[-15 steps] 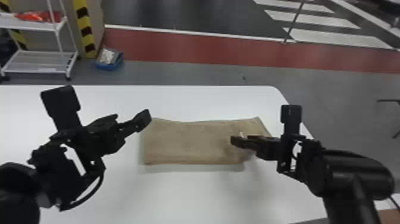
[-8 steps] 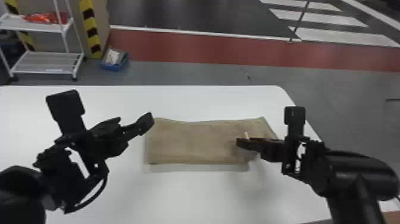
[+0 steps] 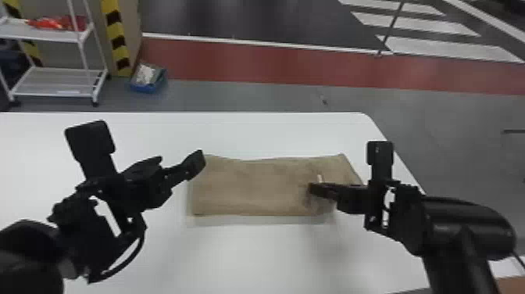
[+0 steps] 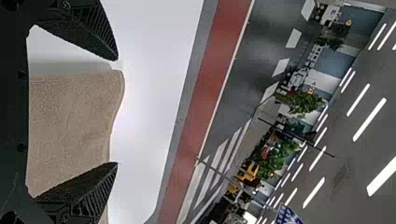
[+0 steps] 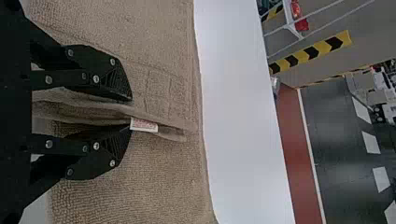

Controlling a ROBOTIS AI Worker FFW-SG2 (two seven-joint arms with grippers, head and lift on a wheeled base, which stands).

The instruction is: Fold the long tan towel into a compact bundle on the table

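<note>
left end effector point(image 3: 179, 163) wide-spread near the tan towel point(image 3: 254, 187), right end effector point(image 3: 315, 189) closing on its tagged fold point(image 5: 166, 129)

One towel point(image 3: 254, 187), one table point(image 3: 242, 258), pincers point(image 3: 315, 189) (two)

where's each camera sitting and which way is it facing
Head view: on the head, facing forward and down at the towel; left arm and right arm show.
Left wrist view: on that wrist, facing across the towel into the room; the open left gripper shows.
Right wrist view: on that wrist, facing a towel fold; right gripper shows.
Both wrist views share the red floor strip.
</note>
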